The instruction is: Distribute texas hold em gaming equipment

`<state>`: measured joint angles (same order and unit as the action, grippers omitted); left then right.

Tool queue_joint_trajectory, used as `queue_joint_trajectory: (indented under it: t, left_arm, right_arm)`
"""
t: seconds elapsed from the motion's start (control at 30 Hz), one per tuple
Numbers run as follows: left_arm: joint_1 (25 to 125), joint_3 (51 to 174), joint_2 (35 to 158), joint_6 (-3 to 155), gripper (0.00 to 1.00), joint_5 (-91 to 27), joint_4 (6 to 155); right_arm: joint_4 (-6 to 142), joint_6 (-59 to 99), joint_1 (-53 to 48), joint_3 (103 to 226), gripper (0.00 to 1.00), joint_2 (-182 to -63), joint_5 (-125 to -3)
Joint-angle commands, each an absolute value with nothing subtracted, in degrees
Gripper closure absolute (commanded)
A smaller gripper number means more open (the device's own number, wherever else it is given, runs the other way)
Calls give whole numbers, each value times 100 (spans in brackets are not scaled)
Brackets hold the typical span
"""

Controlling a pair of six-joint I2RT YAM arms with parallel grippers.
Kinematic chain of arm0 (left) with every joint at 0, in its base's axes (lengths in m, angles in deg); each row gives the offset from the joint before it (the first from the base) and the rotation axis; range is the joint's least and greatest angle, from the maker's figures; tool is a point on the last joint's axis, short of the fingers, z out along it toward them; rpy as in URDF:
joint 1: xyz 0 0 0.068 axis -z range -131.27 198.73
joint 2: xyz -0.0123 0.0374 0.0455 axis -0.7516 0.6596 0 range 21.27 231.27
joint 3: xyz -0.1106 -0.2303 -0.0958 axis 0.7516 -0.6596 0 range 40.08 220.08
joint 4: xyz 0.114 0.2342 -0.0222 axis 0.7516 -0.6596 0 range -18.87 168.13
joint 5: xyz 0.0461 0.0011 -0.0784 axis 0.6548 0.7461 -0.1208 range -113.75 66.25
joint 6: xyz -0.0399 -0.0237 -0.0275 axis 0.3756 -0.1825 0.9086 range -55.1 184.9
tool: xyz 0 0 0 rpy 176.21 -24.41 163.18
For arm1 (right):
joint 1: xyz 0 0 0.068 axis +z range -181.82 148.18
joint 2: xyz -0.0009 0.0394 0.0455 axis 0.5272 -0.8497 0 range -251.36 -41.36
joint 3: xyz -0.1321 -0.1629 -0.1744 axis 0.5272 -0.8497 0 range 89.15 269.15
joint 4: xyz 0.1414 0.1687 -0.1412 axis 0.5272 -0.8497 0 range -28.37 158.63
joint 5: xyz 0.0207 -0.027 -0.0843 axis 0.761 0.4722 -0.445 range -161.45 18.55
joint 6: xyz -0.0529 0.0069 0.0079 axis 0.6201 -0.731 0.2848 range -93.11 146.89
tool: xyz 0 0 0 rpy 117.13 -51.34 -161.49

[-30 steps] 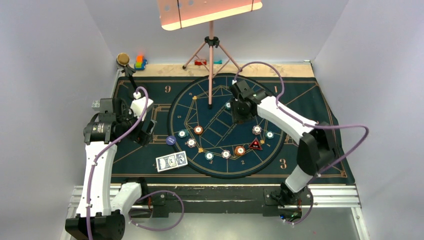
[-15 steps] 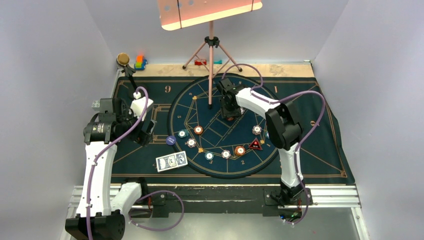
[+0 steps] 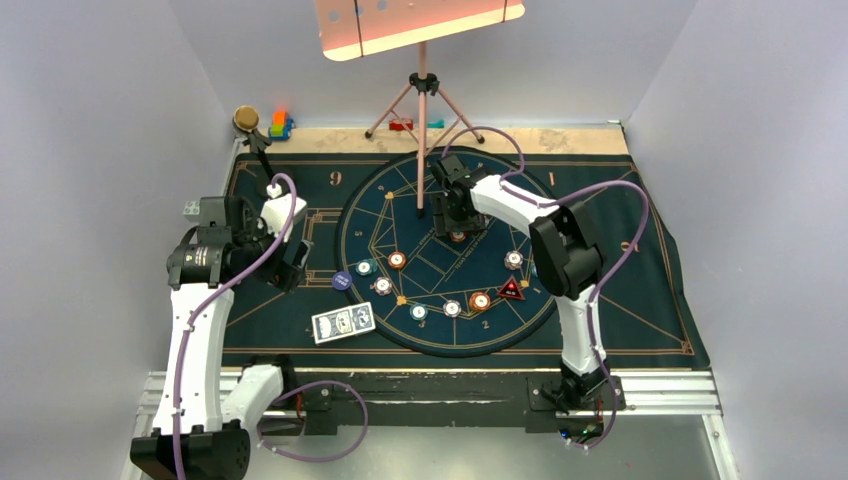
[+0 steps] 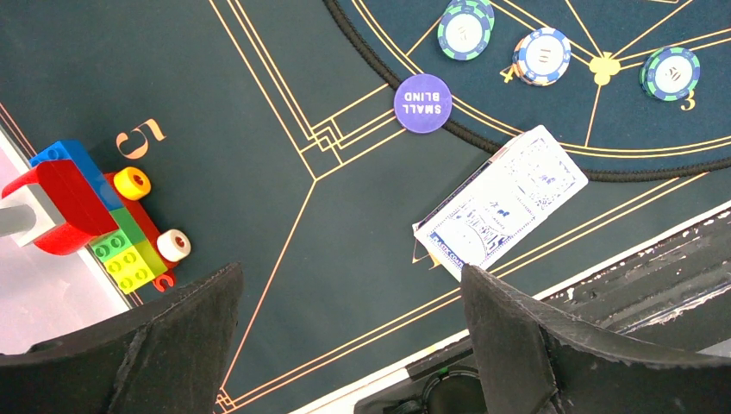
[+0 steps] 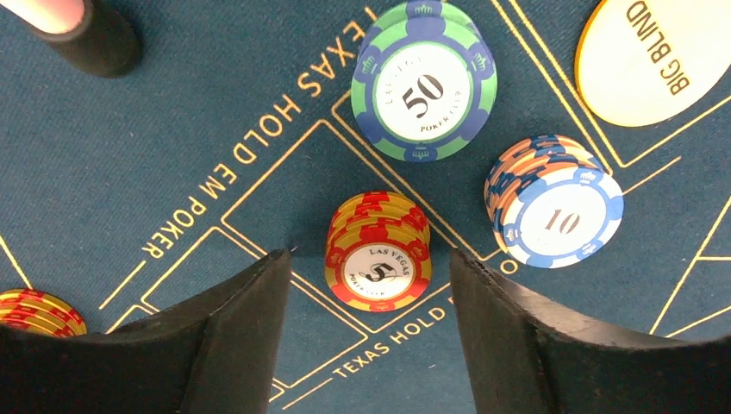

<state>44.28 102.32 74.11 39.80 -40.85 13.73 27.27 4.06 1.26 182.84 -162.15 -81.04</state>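
R arm (image 3: 505,203) swung left; red-yellow chip stack (image 5: 377,252) between wide-spread R fingers (image 5: 215,341), no contact.

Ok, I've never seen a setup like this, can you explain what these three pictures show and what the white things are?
The white jointed things are two robot arms, the left arm and the right arm, each ending in two black jaws. One picture looks down from above and behind them; the other two come from a camera on each wrist. On the dark poker mat lie stacks of chips, playing cards, a purple small blind button and a yellow big blind disc, with toy blocks at its edge. Nothing is held: the left jaws hang open above the mat, and the right jaws stand open either side of a red-and-yellow 5 chip stack.
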Motion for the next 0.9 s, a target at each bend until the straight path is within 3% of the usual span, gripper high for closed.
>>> queue_joint_trajectory:
  t: [0.0,0.2,0.53,0.87]
  left_arm:
    - [4403,10415,7330,3950,0,-4076,1373]
    - [4401,10415,7313,3944,0,-4066,1362]
    - [4401,10415,7391,3968,0,-4200,1370]
    - [4399,10463,7393,4012,0,-4287,1312]
  right_arm:
    - [2787,423,134,18182,28,-15671,-8075]
    - [2715,328,406,17621,26,-14618,-8081]
    - [2873,-55,757,15212,13,-12691,-8004]
    - [3256,-405,959,14351,10,-12656,-7763]
